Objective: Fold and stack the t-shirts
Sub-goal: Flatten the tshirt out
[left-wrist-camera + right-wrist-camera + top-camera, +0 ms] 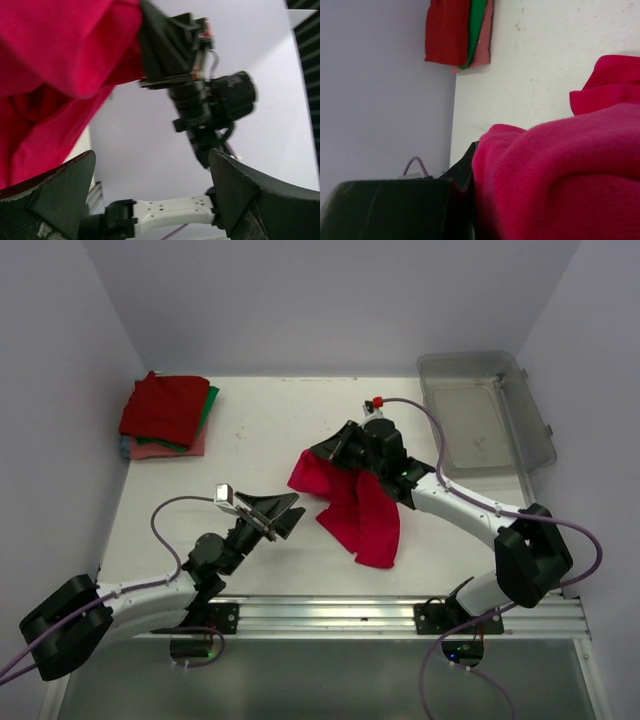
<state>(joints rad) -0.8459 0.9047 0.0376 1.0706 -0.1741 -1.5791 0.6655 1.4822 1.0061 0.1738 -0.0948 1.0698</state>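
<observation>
White table (260,440), folded stack (165,415) far left: your right gripper (320,454) clamps the crimson-pink t-shirt (360,510), your left gripper (288,512) gapes wide just beside it.

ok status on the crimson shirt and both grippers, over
Right gripper shut on crimson t-shirt, cloth hanging bunched. Left gripper open, just short of it. Folded stack back left, nothing in the way.

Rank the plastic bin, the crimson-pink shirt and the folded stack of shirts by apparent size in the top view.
1. Largest: the plastic bin.
2. The crimson-pink shirt and the folded stack look about alike. The shirt is bunched and partly hidden by the right end effector, so they stay unranked.
</observation>
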